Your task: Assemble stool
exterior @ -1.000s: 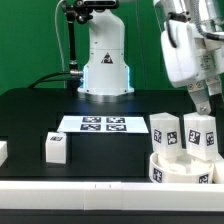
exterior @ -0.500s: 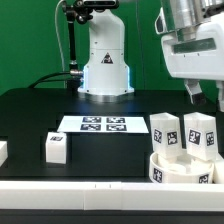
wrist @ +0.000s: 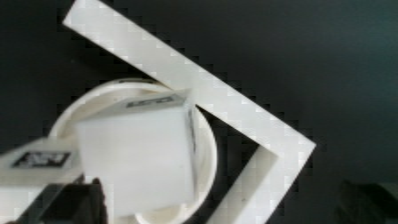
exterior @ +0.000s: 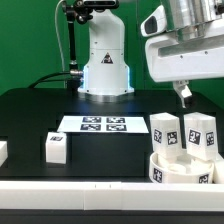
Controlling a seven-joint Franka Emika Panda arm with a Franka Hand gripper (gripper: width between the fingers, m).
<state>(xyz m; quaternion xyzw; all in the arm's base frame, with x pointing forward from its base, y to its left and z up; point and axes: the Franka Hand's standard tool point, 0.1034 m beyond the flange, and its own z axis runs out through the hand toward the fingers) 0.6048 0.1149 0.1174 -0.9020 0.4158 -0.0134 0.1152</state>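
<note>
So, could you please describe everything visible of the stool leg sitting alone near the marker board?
The leg is a small, blocky, plastic-looking white piece with a black-and-white square tag on its top face. It rests on the black table, toward the exterior view's left of the marker board and apart from it; nothing else touches it.

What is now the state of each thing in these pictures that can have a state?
Thick round white plastic seat: lies flat, carries two legs.
Two white blocky plastic legs: upright on the seat; fastened or not, cannot tell.
Third white blocky leg: loose on the black table, apart from the seat.
End effector: raised, touches nothing; open or shut, cannot tell.
</note>
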